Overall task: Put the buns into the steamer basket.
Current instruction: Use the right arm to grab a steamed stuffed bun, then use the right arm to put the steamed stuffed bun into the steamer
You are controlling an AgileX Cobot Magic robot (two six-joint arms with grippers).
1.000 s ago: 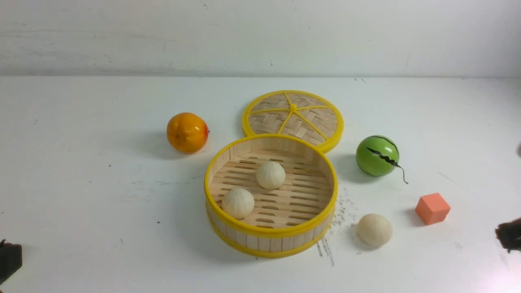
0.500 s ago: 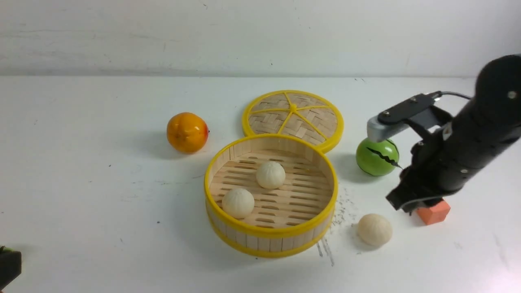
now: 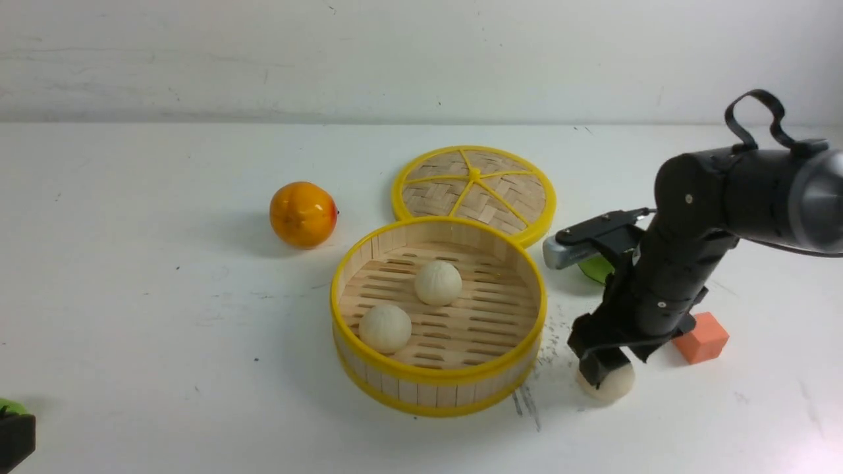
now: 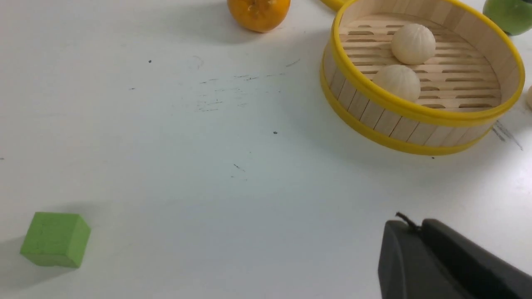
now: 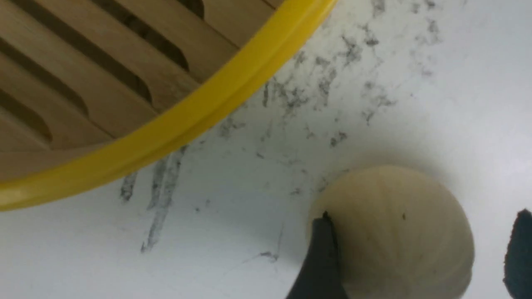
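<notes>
Three small cream-white pleated buns are in view: two lie on the slatted floor of the one round bamboo steamer basket with yellow rims (image 3: 435, 376), one toward the back (image 3: 438, 283) and one toward the front left (image 3: 385, 327). The third bun (image 3: 616, 390) sits on the white table (image 3: 164, 329) just to the right of the basket. There is also one flat woven yellow-rimmed lid (image 3: 474, 187) touching the basket's far rim, one orange fruit (image 3: 303, 214) to the left, one green striped ball (image 3: 596, 268), one salmon-orange foam cube (image 3: 701, 337) and one green foam cube (image 4: 55, 239) near the left gripper (image 3: 14, 438). A second ago the black right arm (image 3: 678, 263) barely showed at the frame's edge. Half a second ago it hung higher, over the ball and the salmon cube. Now it has dropped onto the loose bun and hides most of the green ball; nothing else has moved. The arm reaches in from the right, forearm angled steeply down, wrist camera jutting toward the basket. The right gripper (image 3: 602, 372) is spread around the third bun, gripping nothing: one finger (image 5: 322, 257) meets the bun's side and the other (image 5: 519, 257) stands clear of it. The left gripper shows only as a dark sliver low at the left, and its opening cannot be made out.
</notes>
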